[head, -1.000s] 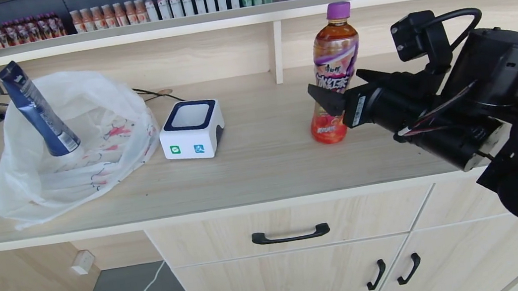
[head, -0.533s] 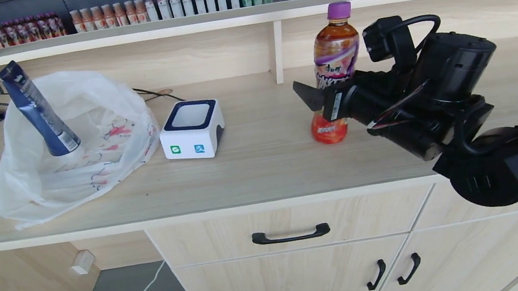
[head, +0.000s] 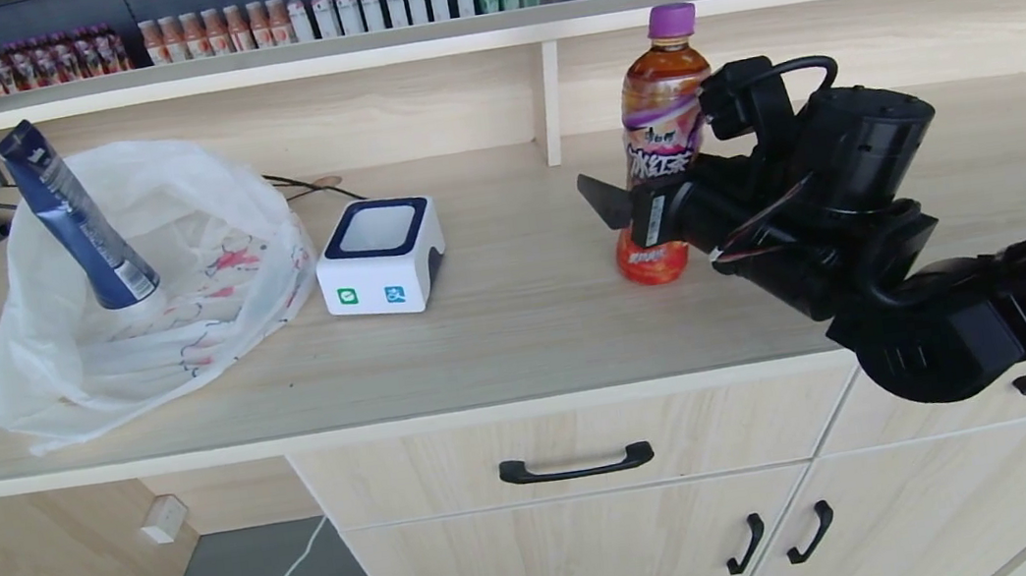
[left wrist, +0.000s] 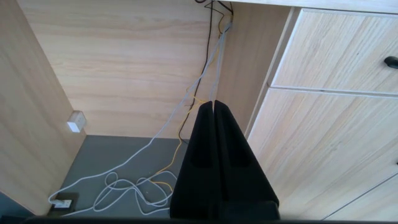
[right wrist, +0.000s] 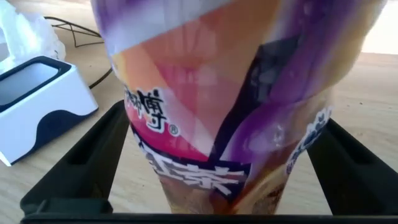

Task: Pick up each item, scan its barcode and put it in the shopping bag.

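Low, before pale wood cabinet drawers (left wrist: 323, 56): black left gripper (left wrist: 214, 109), fingers pressed together, empty. On light wooden counter (head: 519, 337): upright orange tea bottle with purple cap (head: 665, 124), between spread-open fingers of black right gripper (head: 646, 203), gaps either side. Farther left, white box scanner with dark blue rim (head: 380, 258), then crumpled white plastic shopping bag (head: 88, 374), dark blue tube (head: 78, 221) leaning inside.

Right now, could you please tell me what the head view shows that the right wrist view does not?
Head view's extras: the tube standing in the bag, the purple cap, the drawers. Right wrist view's extras: both fingers of the open claw flanking the bottle. Shared: bottle, claw, scanner, counter.
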You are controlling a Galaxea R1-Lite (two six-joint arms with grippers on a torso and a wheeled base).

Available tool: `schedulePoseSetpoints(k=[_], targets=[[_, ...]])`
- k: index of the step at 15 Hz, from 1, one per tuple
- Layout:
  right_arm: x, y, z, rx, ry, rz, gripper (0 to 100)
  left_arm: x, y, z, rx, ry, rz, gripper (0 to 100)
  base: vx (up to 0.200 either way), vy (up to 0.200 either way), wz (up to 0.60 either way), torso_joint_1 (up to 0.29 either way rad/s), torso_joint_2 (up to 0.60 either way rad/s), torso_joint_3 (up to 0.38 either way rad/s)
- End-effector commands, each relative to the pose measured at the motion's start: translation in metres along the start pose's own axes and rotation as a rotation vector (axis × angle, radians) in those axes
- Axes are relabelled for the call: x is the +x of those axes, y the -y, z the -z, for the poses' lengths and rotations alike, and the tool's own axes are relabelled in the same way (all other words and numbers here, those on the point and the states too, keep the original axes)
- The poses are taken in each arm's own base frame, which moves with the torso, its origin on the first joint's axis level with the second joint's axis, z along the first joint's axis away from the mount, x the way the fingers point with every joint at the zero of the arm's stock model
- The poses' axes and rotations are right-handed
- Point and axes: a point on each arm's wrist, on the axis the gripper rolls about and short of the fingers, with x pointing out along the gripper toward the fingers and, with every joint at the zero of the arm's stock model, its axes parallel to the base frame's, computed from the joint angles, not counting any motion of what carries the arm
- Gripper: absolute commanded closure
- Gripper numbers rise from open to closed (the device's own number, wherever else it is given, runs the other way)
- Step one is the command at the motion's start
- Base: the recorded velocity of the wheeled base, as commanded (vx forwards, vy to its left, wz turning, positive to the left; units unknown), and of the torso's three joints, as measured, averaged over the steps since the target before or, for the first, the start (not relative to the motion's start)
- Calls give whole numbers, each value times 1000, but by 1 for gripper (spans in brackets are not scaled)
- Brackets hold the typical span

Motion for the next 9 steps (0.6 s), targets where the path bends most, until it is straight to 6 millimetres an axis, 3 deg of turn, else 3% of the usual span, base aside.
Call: schedulePoseSetpoints(k=[1, 8, 9], targets=[[2, 0, 1, 0, 1, 0, 0, 0, 0, 0, 0, 0, 0, 100, 0, 0, 0, 0, 0, 0], [5, 3, -6, -1, 27, 12, 0, 0, 0, 0, 0, 0, 0, 100, 0, 0, 0, 0, 0, 0], [5, 3, -6, -1, 27, 12, 100, 0, 0, 0, 0, 0, 0, 100, 0, 0, 0, 0, 0, 0]])
